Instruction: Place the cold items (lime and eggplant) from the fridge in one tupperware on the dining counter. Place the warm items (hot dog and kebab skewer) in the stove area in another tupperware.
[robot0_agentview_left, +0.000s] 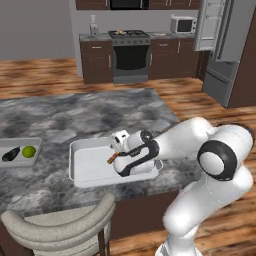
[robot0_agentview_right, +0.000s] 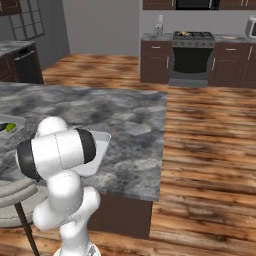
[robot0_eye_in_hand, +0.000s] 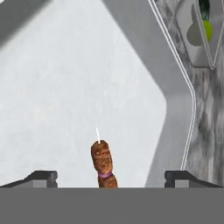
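I see two tubs on the bench (robot0_agentview_left: 100, 112). My end effector (robot0_agentview_left: 114, 158) hangs over the big tub (robot0_agentview_left: 80, 167), fingers spread wide, with one kebab skewer (robot0_eye_in_hand: 102, 162) between them, its bottom cut off. The small tub (robot0_agentview_left: 34, 155) holds one lime (robot0_agentview_left: 28, 151) and one eggplant (robot0_agentview_left: 11, 154).

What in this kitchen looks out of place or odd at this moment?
Nothing is spilled or damaged. The fridge door stands open across the room. The kebab skewer lies between the claw fingertips over the larger tupperware; the lime and eggplant sit in the other.
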